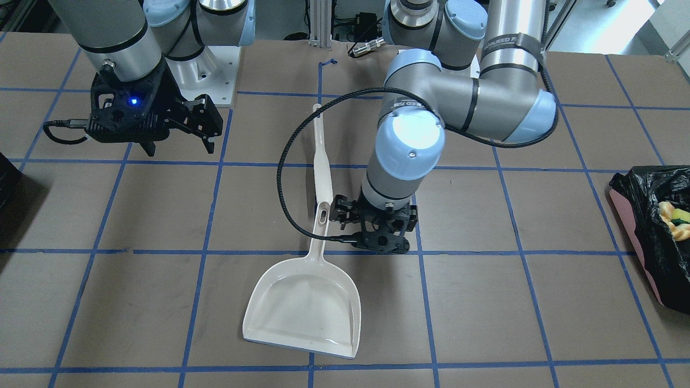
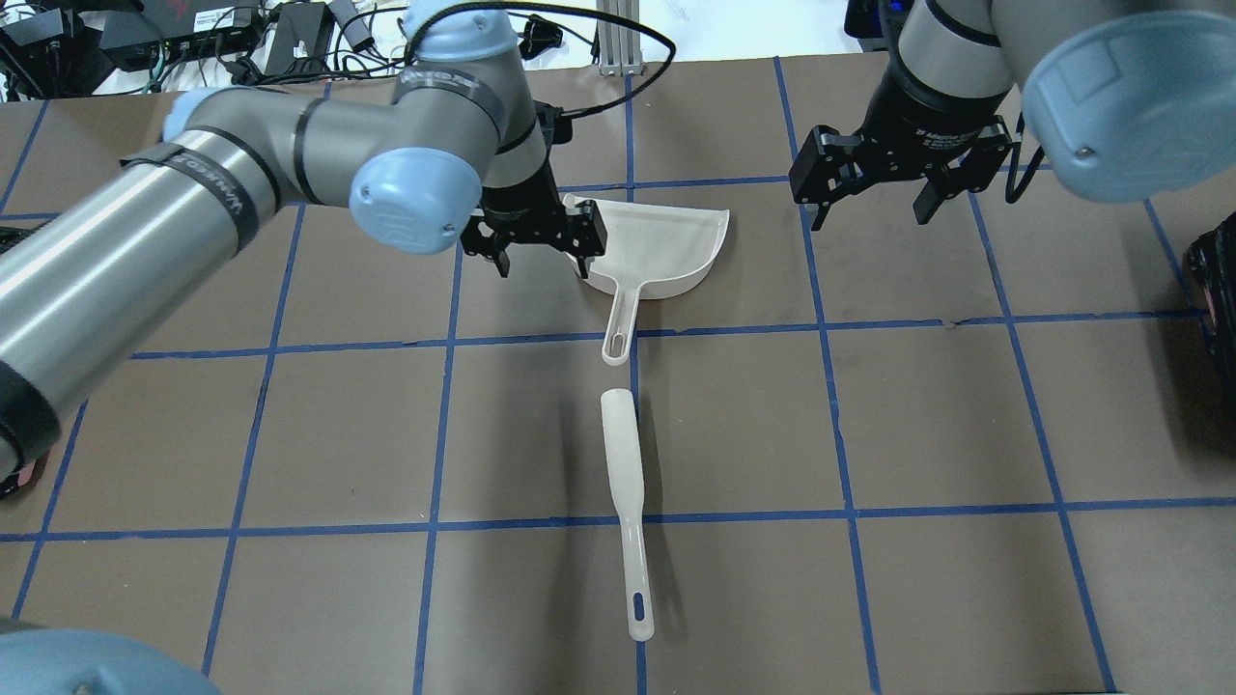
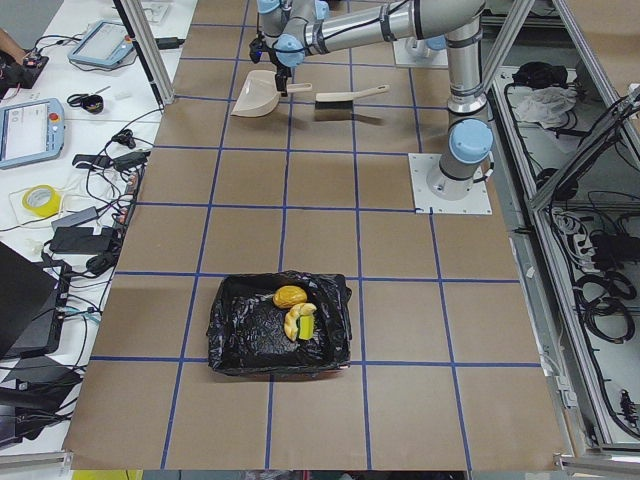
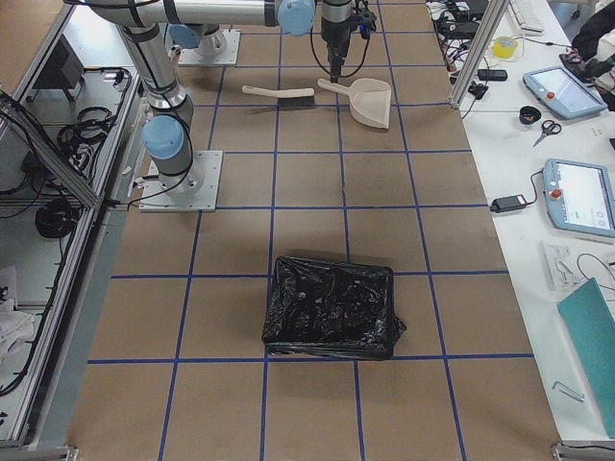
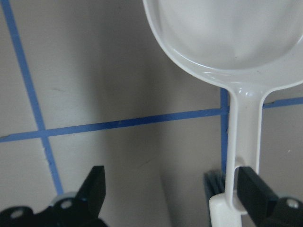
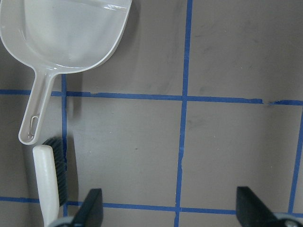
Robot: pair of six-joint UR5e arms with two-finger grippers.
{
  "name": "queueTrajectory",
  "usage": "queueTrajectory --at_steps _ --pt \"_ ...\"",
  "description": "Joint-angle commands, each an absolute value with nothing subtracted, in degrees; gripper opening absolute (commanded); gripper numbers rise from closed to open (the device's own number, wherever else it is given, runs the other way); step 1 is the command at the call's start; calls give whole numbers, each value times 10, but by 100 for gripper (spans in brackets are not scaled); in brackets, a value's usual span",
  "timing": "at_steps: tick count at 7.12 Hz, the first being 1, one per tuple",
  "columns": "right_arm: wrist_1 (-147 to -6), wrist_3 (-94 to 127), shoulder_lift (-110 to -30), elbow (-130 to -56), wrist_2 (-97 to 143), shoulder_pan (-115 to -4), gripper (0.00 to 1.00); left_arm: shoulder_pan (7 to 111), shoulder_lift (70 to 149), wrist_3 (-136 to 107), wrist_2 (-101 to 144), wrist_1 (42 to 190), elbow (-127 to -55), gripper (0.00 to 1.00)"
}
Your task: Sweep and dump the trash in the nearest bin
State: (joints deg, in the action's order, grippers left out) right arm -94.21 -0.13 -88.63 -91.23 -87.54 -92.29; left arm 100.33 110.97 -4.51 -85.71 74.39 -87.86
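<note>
Since the trash point(image 3: 290, 297) (a yellow-orange lump, a pale crescent and a green-and-yellow sponge wedge) is seen lying together inside the bag-lined bin point(image 3: 228, 340) nearest the left-end camera, the dumping is judged to be done. Only the drawing-back of the arms is thought to be left.

Farther along the table point(image 1: 485, 302), the dustpan point(image 1: 304, 304) is shown empty and flat on the paper. Its handle end lies just beside the head of the white brush point(image 2: 623, 473), which is laid roughly in line with it.

The left gripper point(image 5: 173, 191) is held well above the table near the dustpan handle, jaws spread wide and nothing clamped. Neither finger touches the handle. A straight lift is called for, so that neither handle nor brush is nudged, and the jaws are best left apart until the arm is clear.

Farthest off, the right gripper point(image 2: 869, 212) is hung above bare table, well apart from both tools, jaws likewise wide and empty.
</note>
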Motion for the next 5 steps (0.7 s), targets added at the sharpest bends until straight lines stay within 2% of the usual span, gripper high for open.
queueTrajectory --at_steps 1,3,5 --pt "-942 -2 -886 -912 -875 -923 100 931 1058 14 -881 813 -846 100" --pt "-943 -6 -886 -912 -876 -922 100 880 996 49 -884 858 -829 100" --pt "-942 -8 -887 -912 -875 -922 100 856 948 83 -907 878 -844 100"
